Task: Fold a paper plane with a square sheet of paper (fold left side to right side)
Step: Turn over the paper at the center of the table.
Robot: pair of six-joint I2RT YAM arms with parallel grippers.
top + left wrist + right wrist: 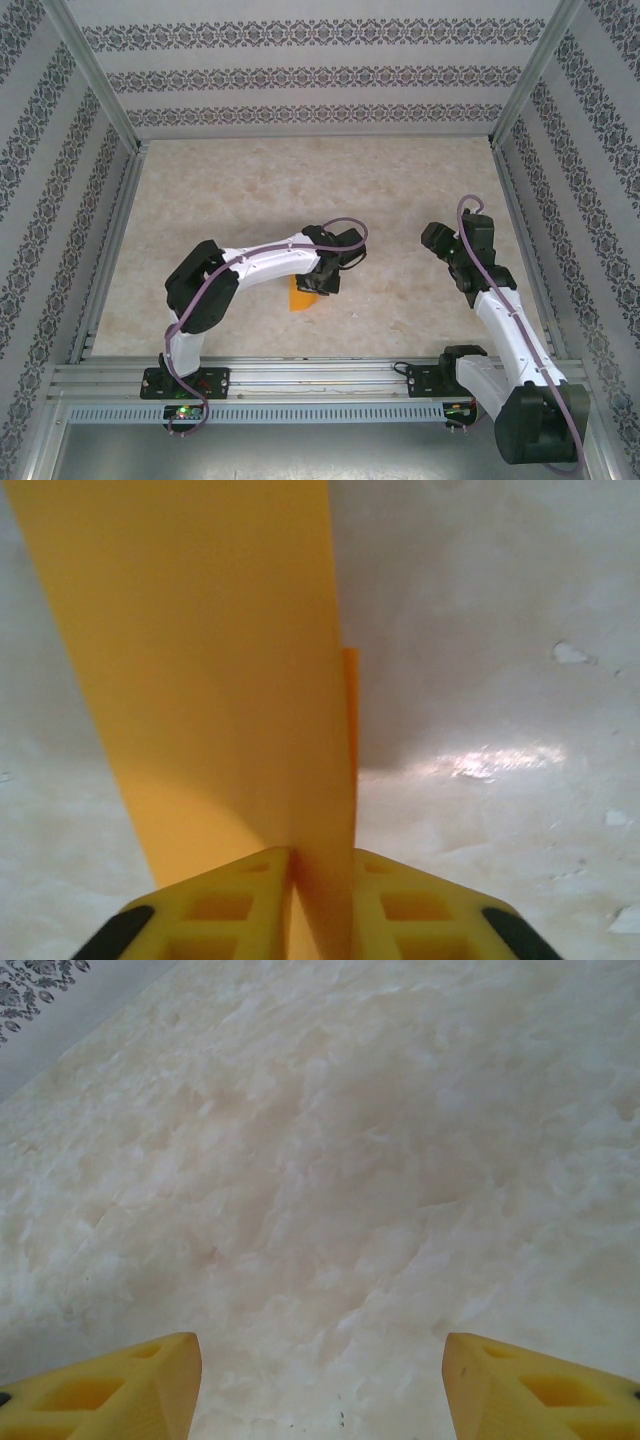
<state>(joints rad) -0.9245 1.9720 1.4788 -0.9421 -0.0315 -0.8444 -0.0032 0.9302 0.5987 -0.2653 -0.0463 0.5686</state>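
Folded orange paper (200,680) lies loose between the fingers of the slightly open left gripper (322,860); the right gripper (322,1350) is spread wide, empty, above the table (330,1160).

- Pale beige marble-patterned tabletop (300,190), glossy, with small white flecks (570,652).
- White wall panels with dark floral stripes (300,70) on three sides.
- Silver metal frame posts (95,80) at the corners.
- Aluminium rails (300,372) along the near edge.
- Grey slotted strip (300,412) just below the rails.

12 o'clock: table (300,190) open, easy passage.
Centre: left arm (270,262) bars the way, over the orange sheet (302,298).
3 o'clock: right arm (480,270) blocks.
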